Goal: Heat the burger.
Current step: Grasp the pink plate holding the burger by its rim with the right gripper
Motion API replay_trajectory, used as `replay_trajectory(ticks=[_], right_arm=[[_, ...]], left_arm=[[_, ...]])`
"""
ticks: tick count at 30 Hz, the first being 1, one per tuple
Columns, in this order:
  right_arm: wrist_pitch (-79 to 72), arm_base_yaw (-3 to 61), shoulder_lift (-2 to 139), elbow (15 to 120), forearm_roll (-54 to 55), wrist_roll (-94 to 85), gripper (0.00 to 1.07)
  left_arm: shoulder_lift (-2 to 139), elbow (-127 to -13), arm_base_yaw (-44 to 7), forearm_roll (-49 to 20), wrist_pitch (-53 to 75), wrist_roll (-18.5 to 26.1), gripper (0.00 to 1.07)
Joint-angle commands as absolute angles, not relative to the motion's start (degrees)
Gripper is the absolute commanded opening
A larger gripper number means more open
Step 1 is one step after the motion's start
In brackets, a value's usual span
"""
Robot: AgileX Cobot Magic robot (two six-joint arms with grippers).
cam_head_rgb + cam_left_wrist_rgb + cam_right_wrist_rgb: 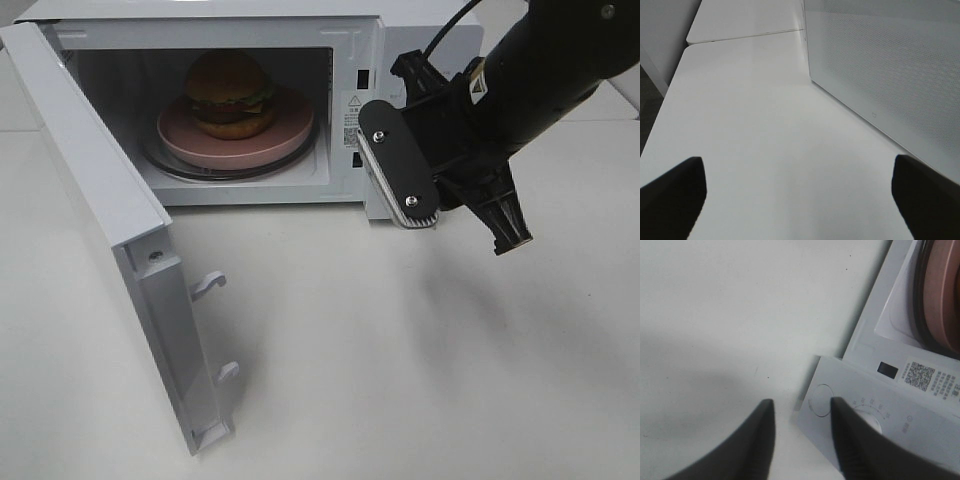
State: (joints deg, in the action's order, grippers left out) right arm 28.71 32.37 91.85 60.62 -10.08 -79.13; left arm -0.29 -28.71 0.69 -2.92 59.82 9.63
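My left gripper (797, 165) is spread wide. Its two dark fingertips sit at the lower corners of the wrist view, with only bare white table (765, 125) between them. A perforated white panel (890, 65) fills the upper right of that view.

In the overhead view the open microwave door (110, 220) slants from upper left down to lower centre-left. Past it, in the upper middle, the burger (230, 90) sits on a pink plate (290, 135) inside the microwave (350, 30) cavity. Nothing stands in front of the opening.

Right of the opening, my right gripper (802, 407) hovers just before the control panel (920, 425), hiding most of it from overhead. Its jaws are partly apart and hold nothing.
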Motion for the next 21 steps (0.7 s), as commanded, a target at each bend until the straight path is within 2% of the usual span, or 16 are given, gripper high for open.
replay_trajectory(ticks=[1,2,3,4,6,15,21], right_arm=[[28.8,32.2,91.4,60.8,-11.2,-74.2,0.75],[28.8,32.2,91.4,60.8,-11.2,-74.2,0.75],[28.4,32.3,91.4,60.8,-12.8,-73.5,0.89],[28.4,32.3,91.4,60.8,-12.8,-73.5,0.89],[26.2,32.3,91.6,60.9,-15.0,-71.3,0.99],[25.3,32.8,96.8,65.1,-17.1,-68.5,0.97],[23.8,35.9,102.3,70.8,-20.9,-64.5,0.96]], left_arm=[[-1.3,-28.6,1.0,-3.2,59.7,9.5,0.93],[-1.3,-28.6,1.0,-3.2,59.7,9.5,0.93],[-1.3,-28.6,1.0,-3.2,59.7,9.5,0.93],[-1.3,-28.6,1.0,-3.2,59.7,9.5,0.93],[-1.3,-28.6,1.0,-3.2,59.7,9.5,0.93],[-1.3,-28.6,1.0,-3.2,59.7,9.5,0.93],[-1.3,-28.6,1.0,-3.2,59.7,9.5,0.93]])
